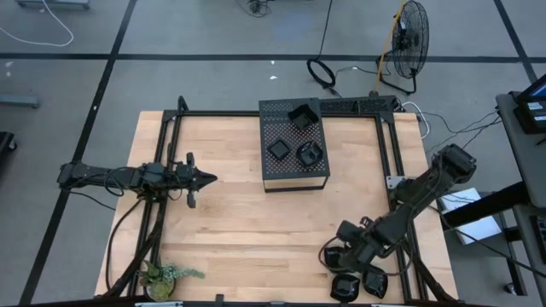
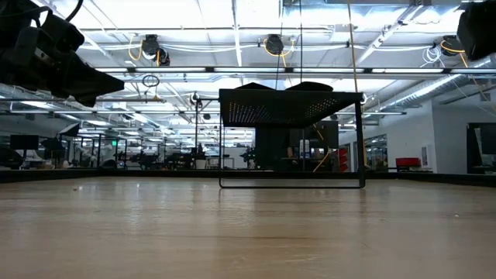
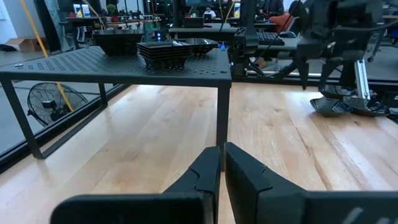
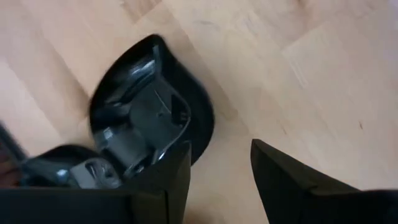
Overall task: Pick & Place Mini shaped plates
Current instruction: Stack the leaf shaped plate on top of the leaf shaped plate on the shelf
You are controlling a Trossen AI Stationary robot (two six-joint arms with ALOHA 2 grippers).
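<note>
Several mini shaped plates [image 1: 358,275], small black dishes, lie in a cluster on the wooden table near its near right corner. Three more [image 1: 294,141] rest on top of the black perforated box [image 1: 275,175] at the far middle. My right gripper [image 1: 339,252] hangs open over the cluster's left side, pointing down. In the right wrist view its fingers [image 4: 221,171] stand over bare wood, beside a glossy leaf-shaped plate [image 4: 186,106] with another next to it. My left gripper [image 3: 221,168] is shut and level at the table's left, holding nothing.
The perforated box stands on thin legs [image 3: 222,106], with room beneath it [image 2: 291,167]. A small green plant [image 1: 166,275] sits at the near left corner. A black frame rail [image 1: 388,149] runs along the table's far and right sides. Bare wood [image 1: 256,230] fills the middle.
</note>
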